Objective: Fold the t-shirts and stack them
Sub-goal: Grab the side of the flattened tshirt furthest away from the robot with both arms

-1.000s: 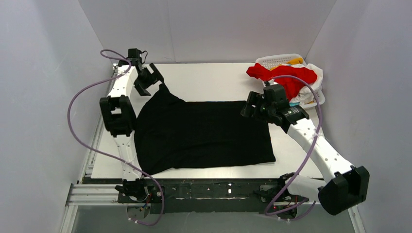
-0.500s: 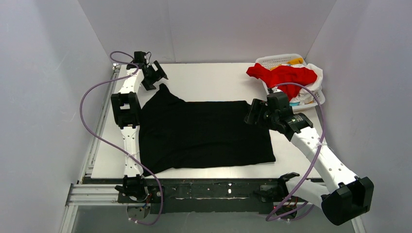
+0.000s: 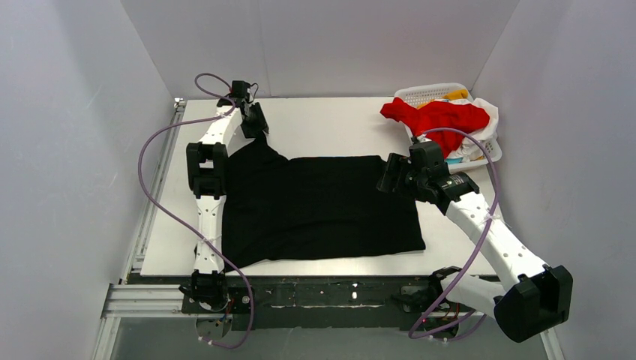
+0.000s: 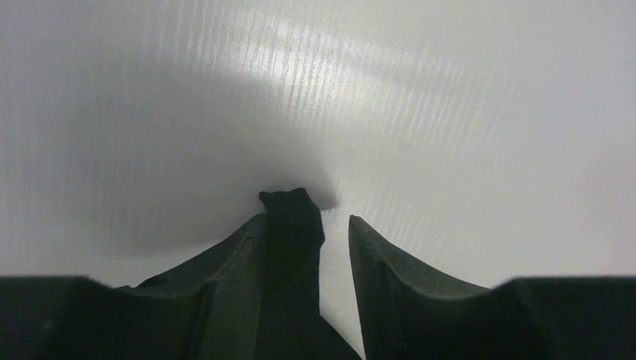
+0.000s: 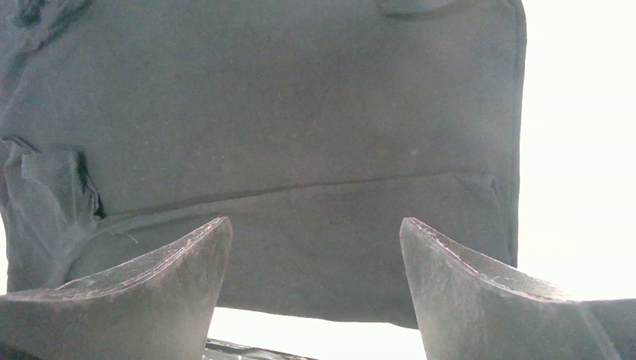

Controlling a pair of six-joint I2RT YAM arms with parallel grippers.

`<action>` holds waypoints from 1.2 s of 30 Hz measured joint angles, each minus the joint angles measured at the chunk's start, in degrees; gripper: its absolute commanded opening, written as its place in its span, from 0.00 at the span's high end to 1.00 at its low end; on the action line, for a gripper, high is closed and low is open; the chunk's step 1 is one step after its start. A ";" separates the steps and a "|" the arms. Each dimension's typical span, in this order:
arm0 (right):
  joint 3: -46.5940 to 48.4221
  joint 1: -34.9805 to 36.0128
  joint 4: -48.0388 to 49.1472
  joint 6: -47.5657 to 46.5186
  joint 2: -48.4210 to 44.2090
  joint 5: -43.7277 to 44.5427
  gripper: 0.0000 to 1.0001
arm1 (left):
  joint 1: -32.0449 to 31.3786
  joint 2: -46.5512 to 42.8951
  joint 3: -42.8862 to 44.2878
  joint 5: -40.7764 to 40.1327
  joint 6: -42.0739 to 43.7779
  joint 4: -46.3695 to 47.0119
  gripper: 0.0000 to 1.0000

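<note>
The black t-shirt (image 3: pixel 315 206) lies flat, long side left to right. Its far-left tip sits inside the slightly open left claw (image 3: pixel 254 124). The right claw (image 3: pixel 387 180) is wide open.

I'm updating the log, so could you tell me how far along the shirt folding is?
Done: nothing stacked. In hand: the black shirt lies flat; its far-left corner sits between the left fingers, and the right fingers hang open by its far-right corner. Left: fold it, then the red shirt and others at the basket.
</note>
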 measured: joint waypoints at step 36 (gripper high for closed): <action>46.56 -4.26 -14.49 -20.33 61.09 14.56 0.34 | -0.26 -18.12 -2.23 -8.59 -3.85 -42.95 1.00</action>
